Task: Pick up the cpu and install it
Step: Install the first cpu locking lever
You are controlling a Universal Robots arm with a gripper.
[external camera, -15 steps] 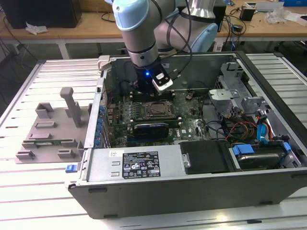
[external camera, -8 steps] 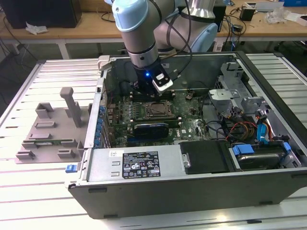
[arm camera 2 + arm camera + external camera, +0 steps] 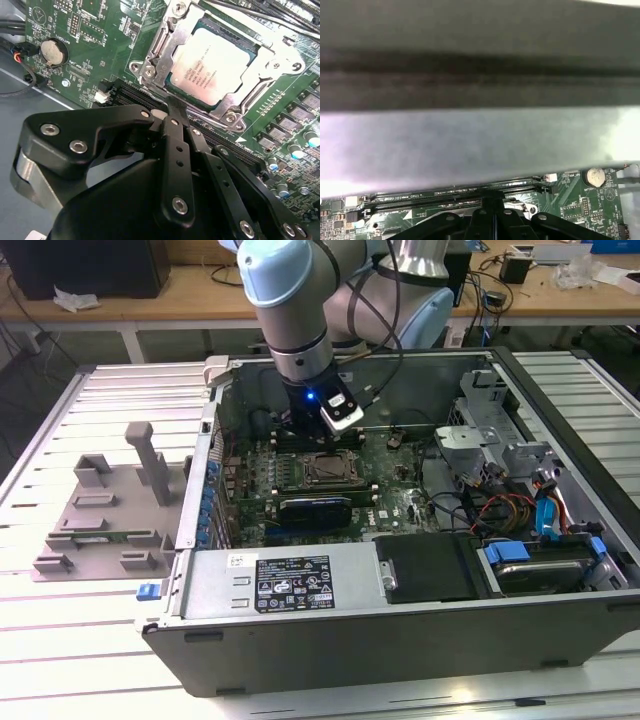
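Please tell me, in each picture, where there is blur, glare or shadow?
In the first wrist view, a grey case wall very near the lens is blurred, with bright glare at both edges; the motherboard below stays sharp. In the second wrist view, the cpu is sharp with soft reflection, and the end effector is dark. In the exterior view, the computer case interior is shadowed.
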